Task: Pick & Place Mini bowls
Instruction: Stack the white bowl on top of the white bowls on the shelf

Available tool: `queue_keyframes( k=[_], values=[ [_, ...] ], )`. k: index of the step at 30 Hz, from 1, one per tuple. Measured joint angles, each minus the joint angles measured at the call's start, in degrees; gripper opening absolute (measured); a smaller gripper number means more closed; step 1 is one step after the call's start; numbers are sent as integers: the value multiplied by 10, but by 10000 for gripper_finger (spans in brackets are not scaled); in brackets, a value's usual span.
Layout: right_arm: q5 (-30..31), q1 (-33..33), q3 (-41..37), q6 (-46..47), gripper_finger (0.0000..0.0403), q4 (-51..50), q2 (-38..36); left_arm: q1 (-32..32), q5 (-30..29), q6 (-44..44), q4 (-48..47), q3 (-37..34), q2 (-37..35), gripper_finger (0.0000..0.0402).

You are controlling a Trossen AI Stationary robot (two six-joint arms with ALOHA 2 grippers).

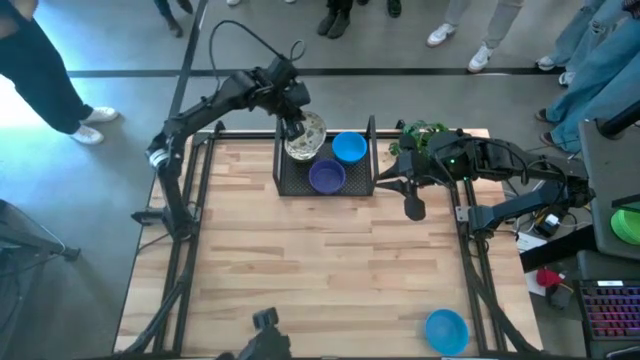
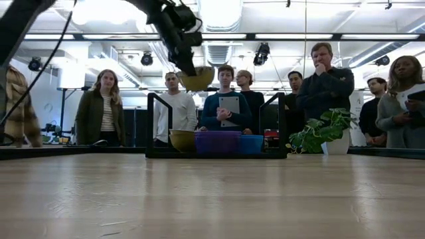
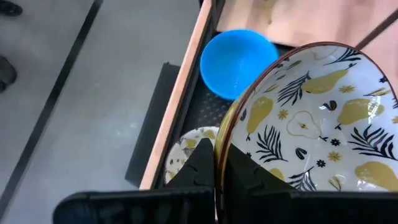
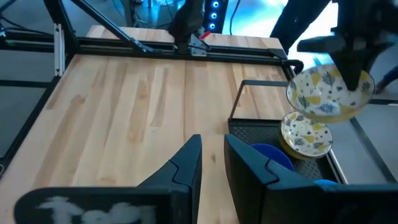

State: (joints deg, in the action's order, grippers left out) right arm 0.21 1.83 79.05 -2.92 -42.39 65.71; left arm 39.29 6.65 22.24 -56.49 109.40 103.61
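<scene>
My left gripper is shut on a cream-white bowl patterned with yellow pears and dark leaves. It holds this bowl above the black mesh tray at the table's far edge. In the tray sit a second cream bowl, a blue bowl and a purple bowl. Another blue bowl rests on its base near the table's near right corner. My right gripper hovers open over the table's right side, beside the tray, touching nothing. My left gripper pinches the cream bowl's rim, one finger inside the bowl and one outside. The fingers come from above, slanting down. The bowl is lifted clear of the tray and tilted, hanging below the fingers over the other cream bowl.
A green leafy plant in a white pot stands at the far right corner, close to my right arm. The tray has upright black handles at both ends. Several people stand beyond the far edge. Bare wood lies across the table's middle and near left.
</scene>
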Motion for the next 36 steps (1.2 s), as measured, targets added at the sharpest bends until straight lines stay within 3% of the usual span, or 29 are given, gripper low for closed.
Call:
queue_keyframes(
  k=[4,20,36],
  values=[
    [0,0,0,0,66,5,0,0,-40,8,0,10,37,5],
    [0,0,0,0,66,10,0,13,-90,36,24,10,113,5],
    [16,0,0,-1,66,11,0,28,-90,34,29,0,125,5]
  ],
)
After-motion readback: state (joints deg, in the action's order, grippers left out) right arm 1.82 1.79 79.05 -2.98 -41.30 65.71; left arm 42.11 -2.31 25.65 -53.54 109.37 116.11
